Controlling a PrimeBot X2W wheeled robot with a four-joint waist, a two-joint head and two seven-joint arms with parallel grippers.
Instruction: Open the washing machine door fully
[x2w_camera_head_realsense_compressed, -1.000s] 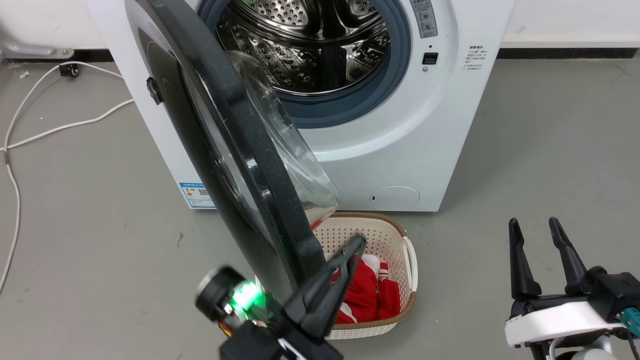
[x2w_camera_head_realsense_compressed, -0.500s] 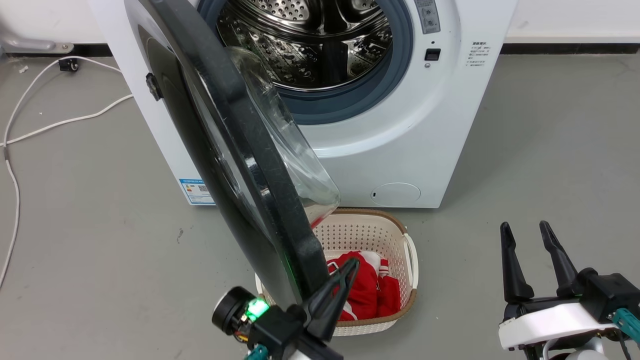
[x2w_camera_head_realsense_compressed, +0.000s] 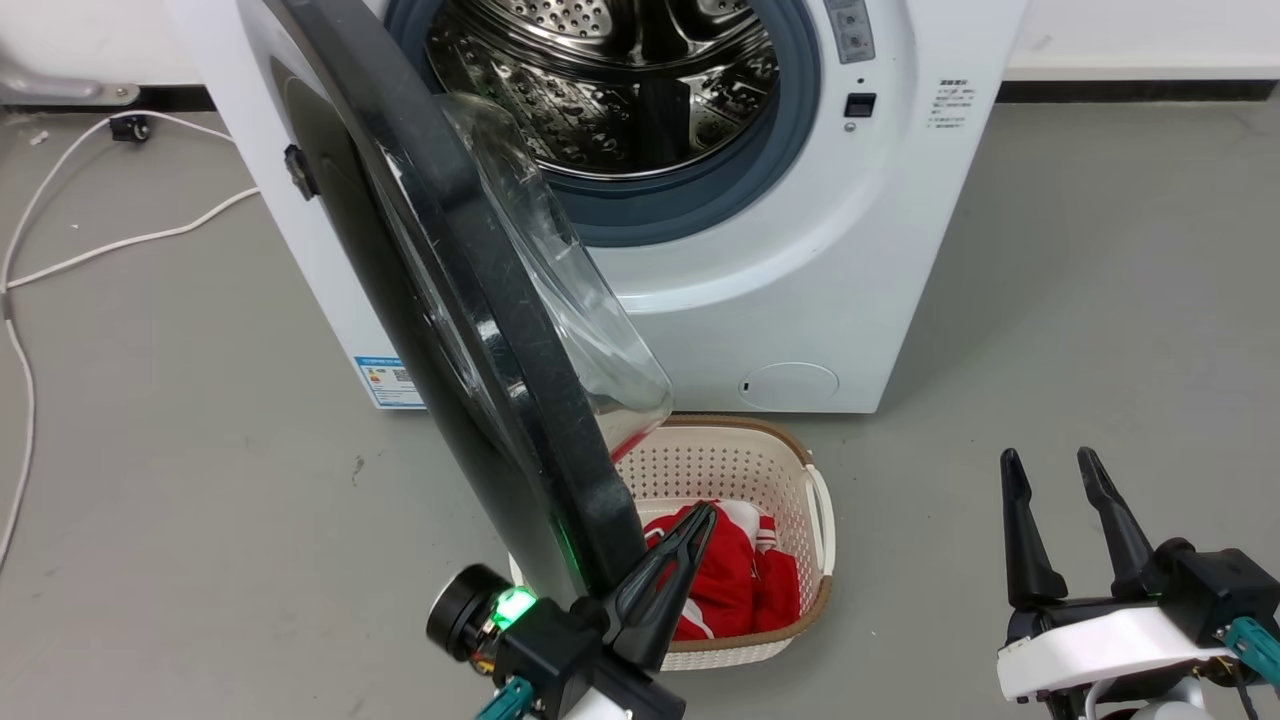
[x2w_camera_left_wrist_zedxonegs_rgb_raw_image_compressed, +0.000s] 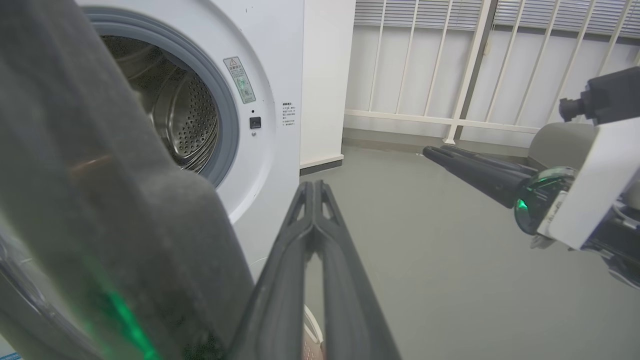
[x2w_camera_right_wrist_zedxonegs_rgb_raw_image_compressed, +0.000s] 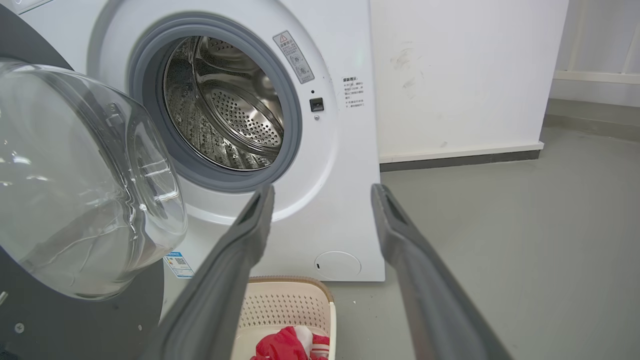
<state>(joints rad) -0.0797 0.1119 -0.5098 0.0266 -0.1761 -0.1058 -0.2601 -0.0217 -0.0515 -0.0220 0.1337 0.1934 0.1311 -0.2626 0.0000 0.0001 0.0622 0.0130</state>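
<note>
Head view: closed left gripper (x2w_camera_head_realsense_compressed: 698, 518) just beside washing machine door (x2w_camera_head_realsense_compressed: 490, 300)

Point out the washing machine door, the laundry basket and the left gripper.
washing machine door (x2w_camera_head_realsense_compressed: 505, 300): head view, black outer rim.
laundry basket (x2w_camera_head_realsense_compressed: 740, 465): head view, perforated back wall.
left gripper (x2w_camera_head_realsense_compressed: 700, 520): head view, closed fingertips.

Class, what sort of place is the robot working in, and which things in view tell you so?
Probably a laundry or utility room: a white front-loading washing machine with its door swung open, a laundry basket holding red clothes before it, and a grey floor.
</note>
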